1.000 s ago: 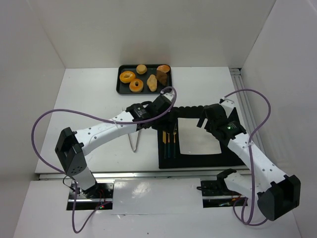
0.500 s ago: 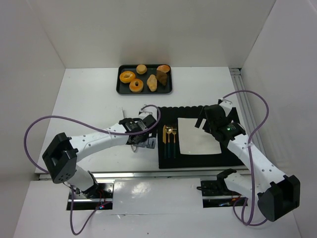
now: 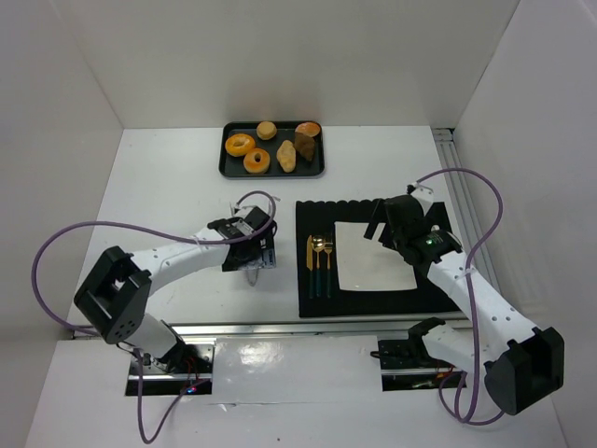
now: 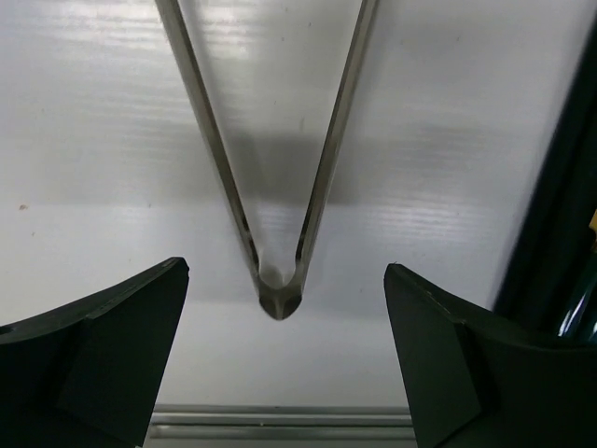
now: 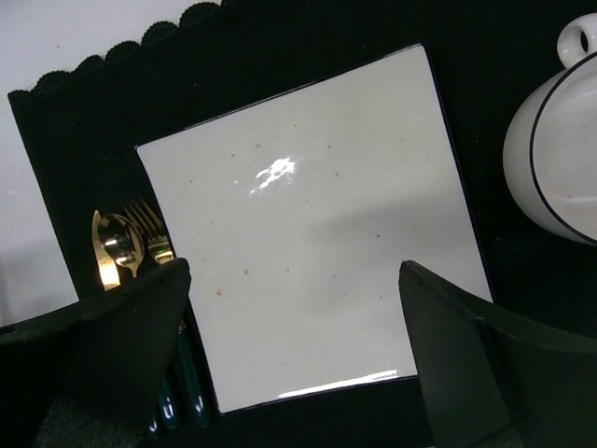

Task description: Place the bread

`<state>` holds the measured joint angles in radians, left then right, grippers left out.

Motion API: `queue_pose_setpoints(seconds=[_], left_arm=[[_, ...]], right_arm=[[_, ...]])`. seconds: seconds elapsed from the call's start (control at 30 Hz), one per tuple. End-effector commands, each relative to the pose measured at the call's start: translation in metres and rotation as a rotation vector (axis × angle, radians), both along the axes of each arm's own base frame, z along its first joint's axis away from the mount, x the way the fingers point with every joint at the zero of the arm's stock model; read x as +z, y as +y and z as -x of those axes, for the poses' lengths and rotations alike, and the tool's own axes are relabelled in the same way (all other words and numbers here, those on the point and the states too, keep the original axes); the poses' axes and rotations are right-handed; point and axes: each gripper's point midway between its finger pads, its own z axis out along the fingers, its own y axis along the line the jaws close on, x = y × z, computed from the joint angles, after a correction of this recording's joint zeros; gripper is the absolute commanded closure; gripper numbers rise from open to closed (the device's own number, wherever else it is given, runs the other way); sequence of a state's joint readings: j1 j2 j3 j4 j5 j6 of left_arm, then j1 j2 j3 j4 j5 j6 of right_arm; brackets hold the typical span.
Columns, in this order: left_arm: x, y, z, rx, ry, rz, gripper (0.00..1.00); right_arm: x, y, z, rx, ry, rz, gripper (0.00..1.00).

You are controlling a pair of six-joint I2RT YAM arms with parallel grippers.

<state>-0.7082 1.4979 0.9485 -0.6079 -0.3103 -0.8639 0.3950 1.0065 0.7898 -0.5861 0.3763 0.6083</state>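
Several breads (ring donuts (image 3: 241, 145), a round roll (image 3: 267, 130), a long loaf (image 3: 286, 156)) lie in a black tray (image 3: 319, 171) at the back of the table. Metal tongs (image 4: 277, 187) lie on the white table, also seen in the top view (image 3: 252, 275). My left gripper (image 3: 256, 259) is open and hangs low over the tongs' hinge end; in the left wrist view the left gripper (image 4: 284, 280) has the hinge between its fingers, not touching. My right gripper (image 3: 381, 226) is open and empty above the white square plate (image 5: 308, 243).
The plate (image 3: 373, 257) sits on a black placemat (image 3: 308, 299). Gold cutlery with dark handles (image 3: 320, 264) lies left of the plate. A white cup (image 5: 560, 159) stands right of the plate. White walls enclose the table.
My left arm has swung left from over the placemat and come down over the tongs. My right gripper has barely moved over the plate.
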Motion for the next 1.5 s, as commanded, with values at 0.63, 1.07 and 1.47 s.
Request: queue_pose_setpoints(seconds=[0.63, 1.07, 1.47], left_arm=[[-0.019, 0.003, -0.109, 0.113, -0.044, 0.098, 0.37], [0.105, 0.023, -0.125, 0.067, -0.292, 0.096, 0.64], [0.164, -0.012, -0.155, -0.044, -0.366, 0.234, 0.65]], right_arm=[[0.007, 0.01, -0.008, 0.037, -0.042, -0.023, 0.0], [0.017, 0.009, -0.015, 0.031, -0.06, -0.009, 0.0], [0.024, 0.003, -0.015, -0.007, -0.068, -0.004, 0.0]])
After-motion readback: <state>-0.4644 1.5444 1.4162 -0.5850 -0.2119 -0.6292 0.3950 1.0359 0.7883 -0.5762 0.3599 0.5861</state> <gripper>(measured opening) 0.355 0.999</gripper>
